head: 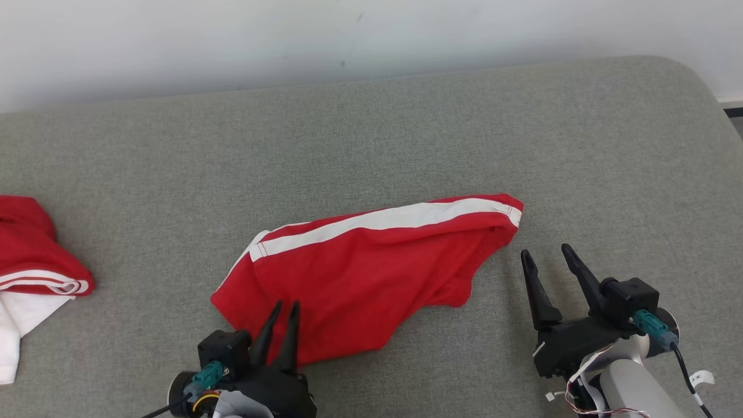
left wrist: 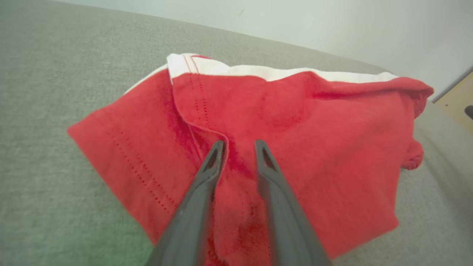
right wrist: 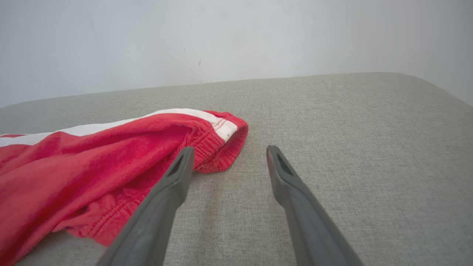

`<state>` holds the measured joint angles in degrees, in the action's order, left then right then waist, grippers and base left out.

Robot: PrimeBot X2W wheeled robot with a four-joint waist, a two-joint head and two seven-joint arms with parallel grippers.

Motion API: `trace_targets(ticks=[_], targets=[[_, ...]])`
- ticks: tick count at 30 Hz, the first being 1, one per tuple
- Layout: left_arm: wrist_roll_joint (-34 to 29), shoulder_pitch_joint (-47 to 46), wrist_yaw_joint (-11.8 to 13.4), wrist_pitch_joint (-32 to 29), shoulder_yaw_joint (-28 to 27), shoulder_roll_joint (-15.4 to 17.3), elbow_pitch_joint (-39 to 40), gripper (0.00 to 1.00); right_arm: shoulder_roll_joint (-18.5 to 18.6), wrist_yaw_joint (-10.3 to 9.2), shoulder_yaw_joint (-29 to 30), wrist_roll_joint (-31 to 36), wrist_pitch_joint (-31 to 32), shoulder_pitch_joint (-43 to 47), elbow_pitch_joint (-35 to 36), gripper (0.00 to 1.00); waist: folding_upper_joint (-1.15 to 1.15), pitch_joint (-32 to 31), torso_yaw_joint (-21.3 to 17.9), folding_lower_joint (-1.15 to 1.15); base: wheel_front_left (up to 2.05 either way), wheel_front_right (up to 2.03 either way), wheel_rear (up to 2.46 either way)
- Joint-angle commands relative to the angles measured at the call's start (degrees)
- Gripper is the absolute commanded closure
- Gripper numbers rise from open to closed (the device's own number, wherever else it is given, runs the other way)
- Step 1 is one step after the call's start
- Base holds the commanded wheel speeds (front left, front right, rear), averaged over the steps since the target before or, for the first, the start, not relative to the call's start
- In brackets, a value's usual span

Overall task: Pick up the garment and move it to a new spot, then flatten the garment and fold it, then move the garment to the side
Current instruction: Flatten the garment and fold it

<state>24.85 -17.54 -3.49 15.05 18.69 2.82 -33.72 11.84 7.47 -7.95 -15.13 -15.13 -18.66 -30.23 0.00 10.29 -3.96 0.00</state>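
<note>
**Red shorts, limp and light: take them by the edges**

Red with 1 white side stripe, the shorts (head: 360,273) lie rumpled but mostly spread out on the middle of the grey surface (head: 522,133). The stitched leg hem (left wrist: 122,147) points toward the robot's left and the elastic waistband (right wrist: 218,147) toward its right.

The left jaws stand half apart with their tips down on the near left part of the shorts, straddling a raised seam (left wrist: 196,125). Red cloth shows in the gap, but I cannot tell whether any of it is pinched. The right jaws are spread wide and empty, over bare surface just beside the waistband end.

The cloth looks like a thin, soft knit: very light, with no stiffness, neither fragile nor slippery. It should hang and stretch from whatever point holds it, and the woven surface will probably drag on it a little.

A pinch in the middle would likely catch only 1 layer and raise a tent. The hem and the waistband look like better holds, since both are thicker and keep the 2 layers together. Held at both ends, the shorts should stay taut enough to lay flat.

Another red-and-white cloth (head: 35,261) lies well apart at the far left, and the new spot should stay away from it.
</note>
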Motion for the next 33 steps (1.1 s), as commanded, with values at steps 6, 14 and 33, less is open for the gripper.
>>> trace_targets(ticks=[6,14,33], targets=[[-2.37,2.91,-0.96,0.2,-0.82,0.13,3.83,1.0,-0.42,0.05,0.7,-1.05,-0.02,1.73,-0.47,0.0,0.0,-2.29,0.87,0.0,0.0,0.0,0.0],[-5.04,8.46,-2.53,0.2,-0.86,0.13,8.02,1.0,-2.27,0.05,2.0,-0.96,-0.02,5.0,-1.22,0.0,0.0,-7.77,3.83,0.0,0.0,0.0,0.0],[-16.61,21.09,-2.0,0.2,-7.65,0.54,7.02,1.0,-3.78,0.05,2.39,-1.25,-0.01,10.8,-0.86,0.0,0.0,-12.04,5.21,0.0,0.0,0.0,0.0]])
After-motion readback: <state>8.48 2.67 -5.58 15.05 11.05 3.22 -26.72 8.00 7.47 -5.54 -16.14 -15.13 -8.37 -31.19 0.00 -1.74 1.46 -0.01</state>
